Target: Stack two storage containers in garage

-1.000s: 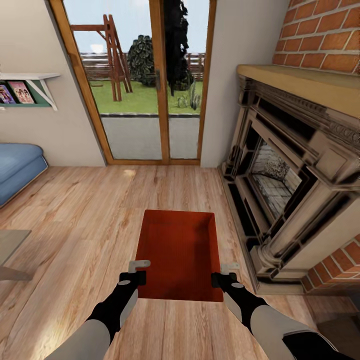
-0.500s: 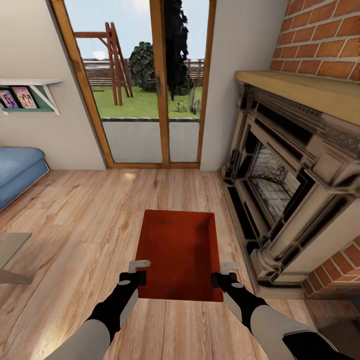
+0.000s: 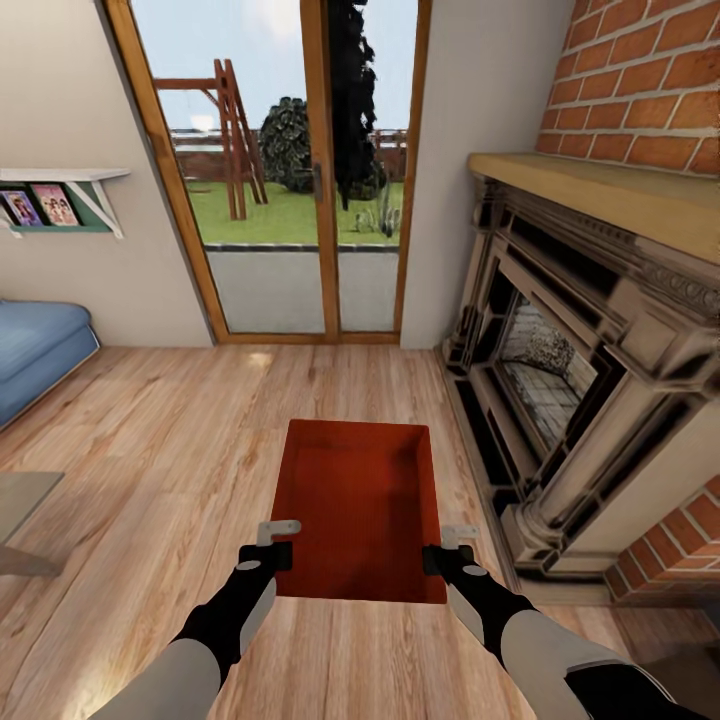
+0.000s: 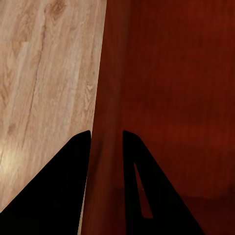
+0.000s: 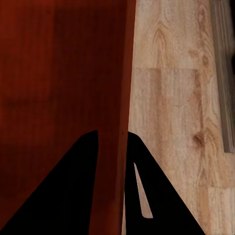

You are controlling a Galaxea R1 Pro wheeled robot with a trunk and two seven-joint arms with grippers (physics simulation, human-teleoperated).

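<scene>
Head view: the whole scene has slid slightly downward since a second ago, so the camera has moved; the fireplace (image 3: pixel 590 370) mantel and the wall shelf (image 3: pixel 70 195) sit lower in the picture, and more sky shows through the glass doors (image 3: pixel 290 170). The storage container (image 3: pixel 362 508), an orange-red open bin, keeps the same place between the two arms, left of the fireplace and above the wood-plank floor (image 3: pixel 150 440). Both arms reach forward side by side, dark forearms angled slightly inward. The left gripper (image 3: pixel 276 537) meets the bin's left wall near its closest corner; the right gripper (image 3: pixel 452 543) meets the right wall opposite. A blue sofa (image 3: pixel 35 345) lies far left of the fireplace.

Left wrist view: the left gripper (image 4: pixel 106 142) has its two dark fingers (image 4: pixel 73 171) on either side of the bin's thin wall (image 4: pixel 105 98), pinching it, with the ribbed red inside on one side and floor planks on the other.

Right wrist view: the right gripper (image 5: pixel 112 142) likewise clamps the opposite wall (image 5: pixel 125 73) between its fingers (image 5: pixel 78 171), with plank floor beyond.
</scene>
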